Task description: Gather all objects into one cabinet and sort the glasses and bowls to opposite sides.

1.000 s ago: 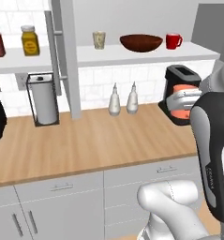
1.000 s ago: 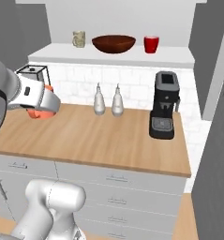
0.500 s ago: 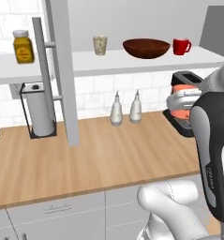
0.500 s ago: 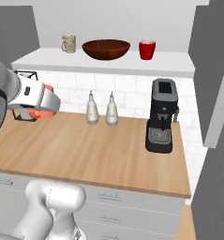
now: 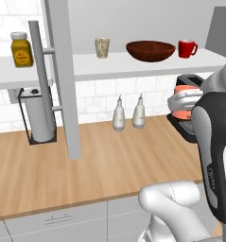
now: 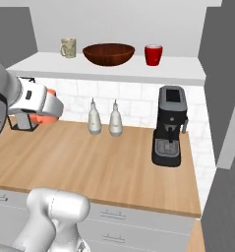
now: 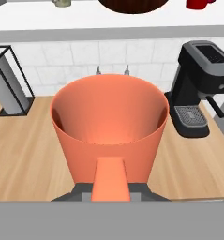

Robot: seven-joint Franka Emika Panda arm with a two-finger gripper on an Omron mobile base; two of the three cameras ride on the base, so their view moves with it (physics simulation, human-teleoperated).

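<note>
**Salmon-orange cup held above the counter**

The gripper (image 7: 110,185) has its jaws closed nearly all the way on the handle of the salmon-orange cup (image 7: 109,133), mouth toward the hand camera, centre of the hand view. In the left base view the cup (image 5: 183,108) sits at right-centre, off the wooden counter (image 5: 109,165); in the right base view it (image 6: 46,112) shows at left-centre.

Two white pear-shaped bottles (image 6: 104,118) stand side by side against the tiled wall, centre of frame. A black coffee machine (image 6: 169,126) stands right of centre.

On the white shelf board (image 6: 114,69) along the top: beige speckled cup (image 6: 68,47) at left, brown bowl (image 6: 108,53) in the middle, red mug (image 6: 153,54) at right, all apart.

A yellow lidded jar (image 5: 21,49) stands upper left in the left base view; paper towel holder (image 5: 37,114) below it.
</note>
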